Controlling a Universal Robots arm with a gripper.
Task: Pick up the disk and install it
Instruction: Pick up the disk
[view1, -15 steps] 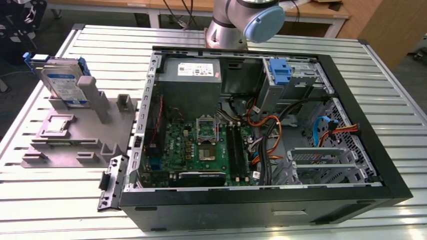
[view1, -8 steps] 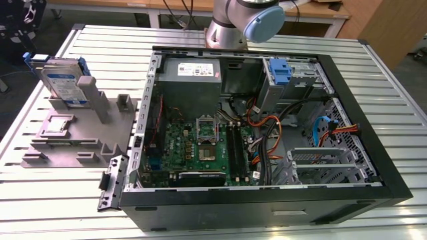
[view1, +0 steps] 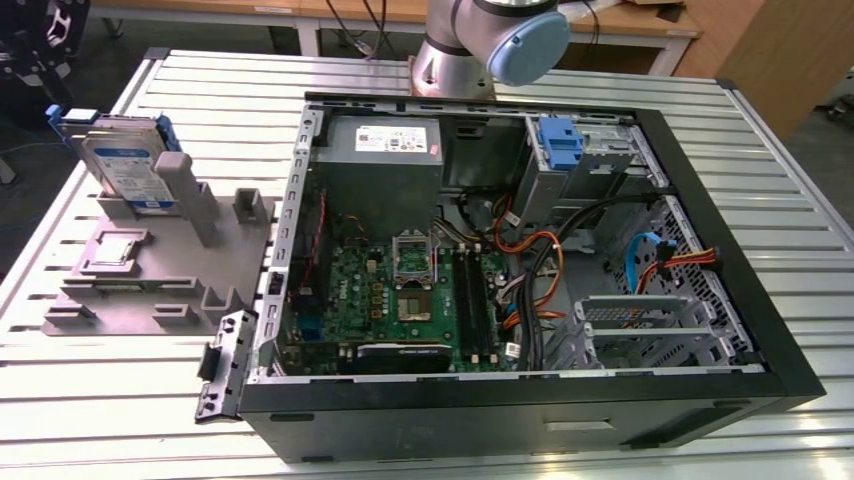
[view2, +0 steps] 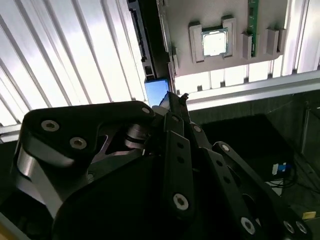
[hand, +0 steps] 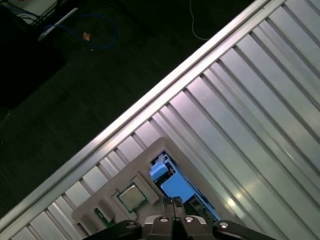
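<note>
The disk (view1: 130, 165), silver-grey with a white-and-blue label and a blue frame, stands on edge in a grey holder (view1: 154, 265) on the exterior view's left. In the first wrist view the disk (hand: 176, 188) lies just below, seen edge-on with its blue frame showing. My gripper (hand: 173, 202) hangs just above it, the two fingertips pressed together with nothing between them. In the second wrist view the gripper (view2: 176, 98) points down past the disk's blue corner (view2: 156, 91), right next to it.
An open computer case (view1: 747, 300) fills the middle of the slatted metal table (view1: 120, 420), with a blue bracket (view1: 561, 145) in its far bay. A small square chip (view1: 118, 250) sits in the grey holder beside the disk. The table edge (hand: 150, 95) runs close to the holder.
</note>
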